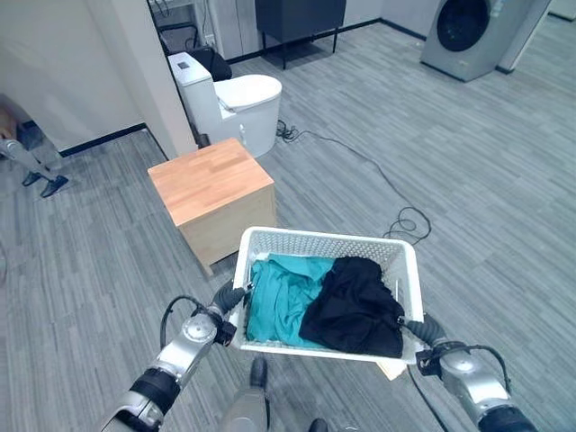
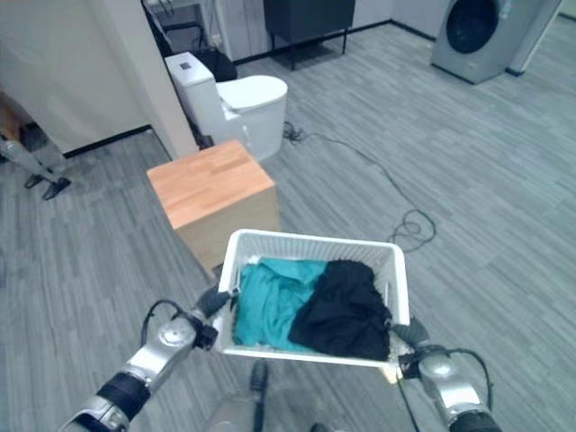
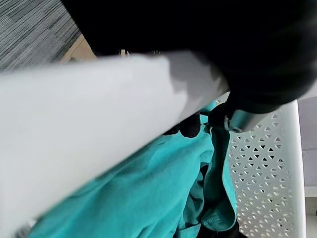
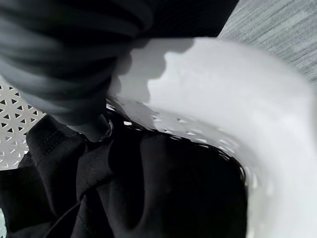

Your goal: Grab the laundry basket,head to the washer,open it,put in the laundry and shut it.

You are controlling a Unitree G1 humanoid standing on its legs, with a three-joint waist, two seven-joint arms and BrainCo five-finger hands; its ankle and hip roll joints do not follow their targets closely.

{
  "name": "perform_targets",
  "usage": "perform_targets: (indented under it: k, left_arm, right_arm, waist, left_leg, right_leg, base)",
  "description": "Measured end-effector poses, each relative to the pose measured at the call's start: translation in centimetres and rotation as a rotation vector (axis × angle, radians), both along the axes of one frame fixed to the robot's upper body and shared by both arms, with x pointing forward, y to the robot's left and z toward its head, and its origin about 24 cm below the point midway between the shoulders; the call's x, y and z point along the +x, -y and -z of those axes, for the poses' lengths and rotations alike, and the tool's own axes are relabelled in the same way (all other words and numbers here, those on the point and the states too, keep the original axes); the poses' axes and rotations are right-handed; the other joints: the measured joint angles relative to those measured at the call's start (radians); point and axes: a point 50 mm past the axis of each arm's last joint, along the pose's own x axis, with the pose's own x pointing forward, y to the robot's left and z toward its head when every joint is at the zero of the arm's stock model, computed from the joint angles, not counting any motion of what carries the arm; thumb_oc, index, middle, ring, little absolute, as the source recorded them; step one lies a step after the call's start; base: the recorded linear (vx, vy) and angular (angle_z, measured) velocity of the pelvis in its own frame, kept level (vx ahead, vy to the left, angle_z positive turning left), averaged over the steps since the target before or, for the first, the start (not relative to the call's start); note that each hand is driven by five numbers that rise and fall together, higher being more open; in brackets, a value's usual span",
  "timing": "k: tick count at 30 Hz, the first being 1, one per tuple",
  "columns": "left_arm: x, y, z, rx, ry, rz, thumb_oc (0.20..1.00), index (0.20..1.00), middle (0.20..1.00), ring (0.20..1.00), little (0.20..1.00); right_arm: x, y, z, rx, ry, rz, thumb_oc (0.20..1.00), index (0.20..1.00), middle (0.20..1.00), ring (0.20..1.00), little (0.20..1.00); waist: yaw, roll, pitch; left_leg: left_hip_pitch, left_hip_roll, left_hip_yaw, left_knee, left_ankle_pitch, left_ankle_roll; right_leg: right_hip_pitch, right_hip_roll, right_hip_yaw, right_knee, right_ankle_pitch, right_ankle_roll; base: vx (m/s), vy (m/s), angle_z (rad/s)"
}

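Observation:
I hold a white perforated laundry basket up in front of me, above the grey floor. A teal garment lies in its left half and a black garment in its right half. My left hand grips the basket's left rim, its fingers hooked over the rim above the teal garment. My right hand clasps the right rim beside the black garment. The grey washer, with a dark round door, stands far off at the upper right.
A wooden box stands just beyond the basket to the left. Behind it are a white toilet and a wall corner. A black cable snakes across the floor from near the toilet. A dark cabinet stands at the back.

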Motion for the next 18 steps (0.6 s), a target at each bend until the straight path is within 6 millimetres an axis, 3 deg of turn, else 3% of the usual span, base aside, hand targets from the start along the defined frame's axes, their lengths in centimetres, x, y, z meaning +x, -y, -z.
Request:
perform_targets:
  k: [2,6,12,16,18]
  left_arm:
    - [0.6,0.4,-0.5,0.010,0.015,0.015,0.200,0.200,0.200,0.200,0.200]
    - [1.4,0.1,-1.3,0.026,0.041,0.014,0.200,0.200,0.200,0.200,0.200]
    - [2.2,-0.1,-2.4,0.046,0.073,0.027,0.200,0.200,0.200,0.200,0.200]
    - [3.0,-0.1,-3.3,0.056,0.103,0.034,0.200,0.200,0.200,0.200,0.200]
    - [3.6,0.5,-4.1,0.068,0.126,0.057,0.200,0.200,0.200,0.200,0.200]
  right_arm:
    - [0.2,0.3,-0.3,0.013,0.014,0.019,0.200,0.200,0.200,0.200,0.200]
    - [0.9,0.1,-1.0,0.030,0.050,0.023,0.200,0.200,0.200,0.200,0.200]
    - [1.3,-0.1,-1.3,0.036,0.069,0.016,0.200,0.200,0.200,0.200,0.200]
    - [2.0,-0.1,-2.0,0.034,0.094,0.013,0.200,0.200,0.200,0.200,0.200]
    - [2.1,0.2,-2.4,0.039,0.115,0.033,0.200,0.200,0.200,0.200,0.200]
  waist:
    - [-0.006,0.002,0.016]
    - [0.005,-0.014,0.046]
    - [-0.013,-0.051,0.070]
    - [-0.018,-0.059,0.089]
    - [-0.027,-0.061,0.099]
  left_leg:
    - [-0.017,-0.011,-0.026,0.020,0.018,-0.012]
    - [-0.017,0.008,-0.020,0.020,0.044,-0.047]
    - [-0.016,0.018,-0.020,0.016,0.044,-0.047]
    - [-0.021,0.024,-0.017,0.057,0.048,-0.052]
    - [-0.044,0.025,0.017,0.093,0.057,-0.062]
  right_leg:
    - [0.010,0.012,-0.024,0.001,-0.010,0.001]
    - [0.010,0.014,-0.042,0.011,-0.024,-0.030]
    - [0.008,0.027,-0.033,0.013,-0.018,-0.032]
    - [0.015,0.034,-0.008,0.013,-0.014,-0.036]
    - [0.019,0.033,-0.012,0.000,-0.021,-0.043]
  base:
    - [0.02,-0.086,0.44]
    - [0.03,-0.072,0.13]
    - [0.04,-0.083,-0.05]
    - [0.02,-0.057,-0.17]
    - [0.08,0.010,0.03]
